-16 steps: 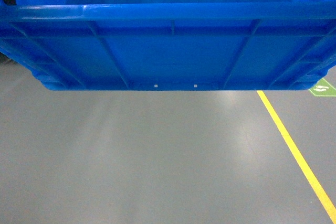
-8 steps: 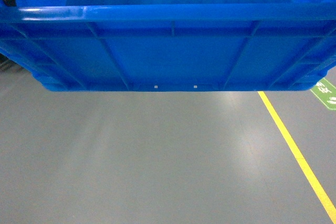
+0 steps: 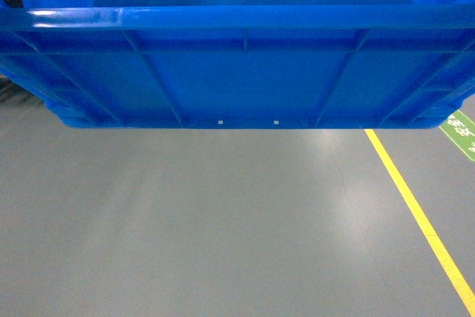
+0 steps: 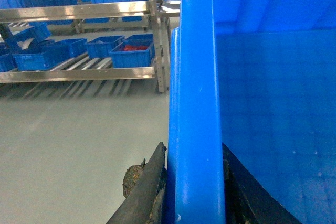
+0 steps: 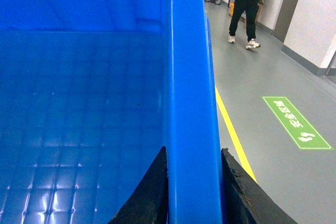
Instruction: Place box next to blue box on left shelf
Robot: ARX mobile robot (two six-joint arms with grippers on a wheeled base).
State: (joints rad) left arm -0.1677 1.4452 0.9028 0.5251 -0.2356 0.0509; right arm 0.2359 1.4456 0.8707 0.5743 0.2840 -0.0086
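Step in hand: carrying. The box [image 3: 237,72] is held up off the floor [image 3: 223,228] between the two arms and fills the top of the head view, its ribbed near wall facing the camera; it is not yet at the rack.

Left gripper: the left gripper [image 4: 191,192] is clamped over the box's left rim, one dark finger outside the wall and one inside, so it is holding the box.

Right gripper: the right gripper [image 5: 194,192] grips the right rim the same way, a dark finger on each side of the wall.

Box inside: textured bottom, nothing lying in it as far as both wrist views show.

Left shelf: seen only in the left wrist view, the left shelf [image 4: 79,74] stands well apart from the box, off to the robot's left, with a shiny steel front bar and sloping rails.

Neighbours on the rack: several blue crates [image 4: 86,51] sit on the rails; which one is the blue box meant by the task is hard to say from this angle.

Surroundings: a yellow line [image 3: 415,213] and a green floor sign [image 5: 296,121] lie to the right; a person [image 5: 244,3] walks farther off on that side.

Next move calls for: probably turning the base toward the rack, closing the gap, and keeping both grips level so the box can be set on the rollers just beside a crate.
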